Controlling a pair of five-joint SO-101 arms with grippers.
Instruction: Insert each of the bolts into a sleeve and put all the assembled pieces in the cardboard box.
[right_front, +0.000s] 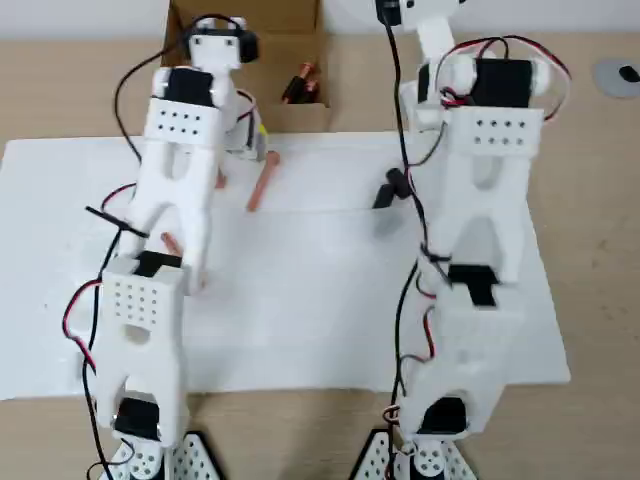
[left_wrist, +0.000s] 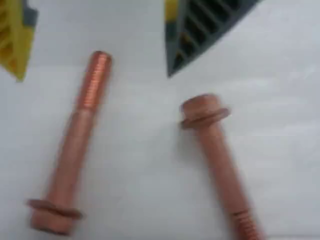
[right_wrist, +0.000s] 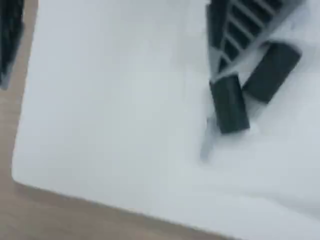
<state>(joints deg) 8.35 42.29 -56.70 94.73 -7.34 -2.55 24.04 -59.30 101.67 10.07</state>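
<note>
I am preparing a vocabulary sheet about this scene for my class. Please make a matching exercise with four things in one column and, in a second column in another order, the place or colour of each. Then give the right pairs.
Things
1. bolts
2. sleeves
3. cardboard box
4. assembled pieces

Places and colours
A. lying inside the box
B. black, on the white sheet by the right gripper
C. copper-coloured, loose on the sheet below the left gripper
D. brown, on the wooden table at the sheet's far edge

Pairs: 1-C, 2-B, 3-D, 4-A
</note>
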